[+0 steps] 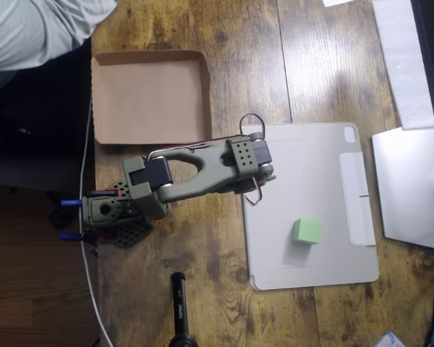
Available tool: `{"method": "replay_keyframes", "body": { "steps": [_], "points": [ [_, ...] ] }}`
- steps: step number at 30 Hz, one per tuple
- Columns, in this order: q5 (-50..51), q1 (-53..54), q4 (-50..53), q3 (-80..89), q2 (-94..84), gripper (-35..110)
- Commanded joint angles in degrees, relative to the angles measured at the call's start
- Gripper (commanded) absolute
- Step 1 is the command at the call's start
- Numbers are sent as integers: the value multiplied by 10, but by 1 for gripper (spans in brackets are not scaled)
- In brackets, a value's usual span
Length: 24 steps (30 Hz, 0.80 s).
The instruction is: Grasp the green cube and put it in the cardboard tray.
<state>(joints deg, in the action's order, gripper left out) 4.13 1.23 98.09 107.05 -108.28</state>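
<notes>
The green cube (305, 230) rests on a grey tablet (311, 166) right of centre in the overhead view. The cardboard tray (150, 97) lies at the upper left with nothing in it. My olive-green arm reaches from its base at the lower left to the tablet's upper left corner. The gripper (265, 173) sits under the wrist there, up and to the left of the cube and apart from it. The wrist hides its jaws, so their state is unclear.
A person in a grey shirt (36, 29) is at the top left, beside the tray. A black rod-like device (179, 303) stands at the bottom edge. White flat items (412, 188) lie along the right side. The table is brown wood.
</notes>
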Motion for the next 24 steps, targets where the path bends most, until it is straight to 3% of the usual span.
{"method": "replay_keyframes", "body": {
  "steps": [1,13,24],
  "points": [
    [-2,42,-3,-36,-12,0],
    [-48,153,-9,-226,117,0],
    [-119,214,43,-574,281,0]
  ]
}}
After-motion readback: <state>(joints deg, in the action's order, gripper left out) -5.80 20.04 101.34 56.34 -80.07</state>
